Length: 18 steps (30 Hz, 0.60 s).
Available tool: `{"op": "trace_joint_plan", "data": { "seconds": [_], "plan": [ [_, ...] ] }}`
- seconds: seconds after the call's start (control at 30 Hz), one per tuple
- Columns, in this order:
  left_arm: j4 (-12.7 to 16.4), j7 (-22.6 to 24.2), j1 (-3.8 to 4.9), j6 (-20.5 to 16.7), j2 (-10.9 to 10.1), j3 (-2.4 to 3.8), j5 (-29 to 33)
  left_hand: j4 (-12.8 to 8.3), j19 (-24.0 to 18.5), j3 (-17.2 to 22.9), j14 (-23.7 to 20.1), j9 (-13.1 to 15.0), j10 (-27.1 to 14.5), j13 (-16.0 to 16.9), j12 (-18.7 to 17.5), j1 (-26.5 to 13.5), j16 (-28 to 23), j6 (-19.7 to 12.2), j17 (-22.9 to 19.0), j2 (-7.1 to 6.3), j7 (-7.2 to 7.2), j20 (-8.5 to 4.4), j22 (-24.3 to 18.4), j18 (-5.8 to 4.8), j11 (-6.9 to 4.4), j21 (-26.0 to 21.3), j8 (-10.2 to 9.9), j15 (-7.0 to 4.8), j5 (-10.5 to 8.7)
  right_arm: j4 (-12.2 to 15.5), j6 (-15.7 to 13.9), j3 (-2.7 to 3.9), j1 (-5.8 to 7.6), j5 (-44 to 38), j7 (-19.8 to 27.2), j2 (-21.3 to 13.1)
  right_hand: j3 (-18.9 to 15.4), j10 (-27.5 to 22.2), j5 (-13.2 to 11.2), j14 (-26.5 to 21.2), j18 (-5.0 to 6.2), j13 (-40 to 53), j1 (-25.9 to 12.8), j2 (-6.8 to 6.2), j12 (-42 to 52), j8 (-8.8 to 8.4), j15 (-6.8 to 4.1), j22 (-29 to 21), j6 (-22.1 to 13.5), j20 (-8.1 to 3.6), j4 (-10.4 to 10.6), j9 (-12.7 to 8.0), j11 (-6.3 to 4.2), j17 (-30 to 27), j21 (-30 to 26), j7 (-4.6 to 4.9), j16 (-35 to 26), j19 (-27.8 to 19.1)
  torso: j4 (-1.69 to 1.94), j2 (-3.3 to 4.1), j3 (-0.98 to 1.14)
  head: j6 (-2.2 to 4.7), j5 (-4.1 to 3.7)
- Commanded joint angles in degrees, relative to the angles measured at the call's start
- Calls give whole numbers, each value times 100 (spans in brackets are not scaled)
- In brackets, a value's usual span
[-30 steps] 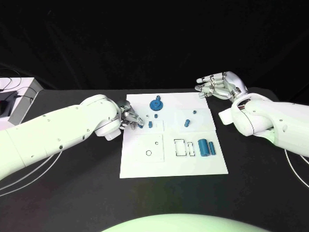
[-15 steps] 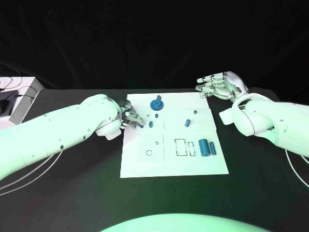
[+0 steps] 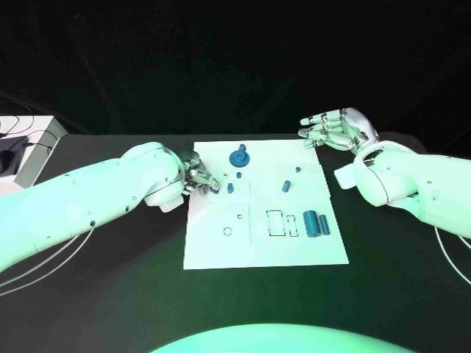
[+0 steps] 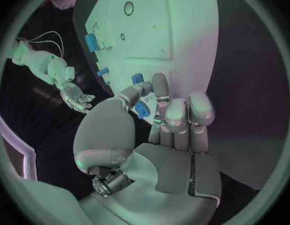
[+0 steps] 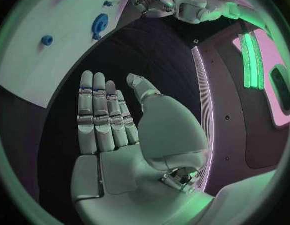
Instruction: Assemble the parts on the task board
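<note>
The white task board (image 3: 262, 246) lies mid-table. On it are a blue gear (image 3: 238, 157), small blue pegs (image 3: 285, 186) and two blue cylinders (image 3: 317, 223). My left hand (image 3: 199, 179) hovers at the board's left edge. It pinches a small blue part (image 4: 141, 110) between thumb and a finger, close to another blue peg (image 4: 137, 78) on the board (image 4: 176, 30). My right hand (image 3: 336, 129) is held off the board's far right corner, fingers (image 5: 94, 110) straight and apart, holding nothing. From that wrist the gear (image 5: 99, 22) and board (image 5: 44, 65) lie ahead.
Outlined slots (image 3: 280, 224) and a small round hole (image 3: 227, 232) mark the board's near half. A white box with a dark mouse (image 3: 0, 163) and cables sits at the table's far left. Thin cables trail beside both arms.
</note>
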Motion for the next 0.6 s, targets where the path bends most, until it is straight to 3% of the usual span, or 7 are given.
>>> {"op": "trace_joint_plan", "data": {
  "seconds": [0.03, 0.6],
  "plan": [
    [12, -60, -33, 266, -16, -20, -74, -110, 32, 67, 21, 1489, 252, -6, 30, 29, 29, 944, 8, 73, -678, 20, 8, -113, -56, 25, -13, -6, 58, 0, 78, 4, -3, -1, 70, 5, 8, -23, 29, -30, 37, -8, -66, 7, -15, -18, -20, -4, -22, -1, -19, 0, -3, -2, 9, 9, -9, -46, -6, -2, -2, -12, 6],
    [-11, -79, -29, 182, -17, -17, -162, -167, 46, 91, 23, 1526, 249, -20, 78, -38, 73, 967, 29, 122, -687, 22, 35, -117, -64, 67, -11, -5, 123, 3, 76, 4, -4, -1, 70, 1, 9, -23, 34, -32, 37, -8, -69, 10, -14, -18, -20, -4, -23, -1, -24, 0, -4, -2, 9, 9, -10, -47, -4, 3, -1, -8, 2]
  ]
}}
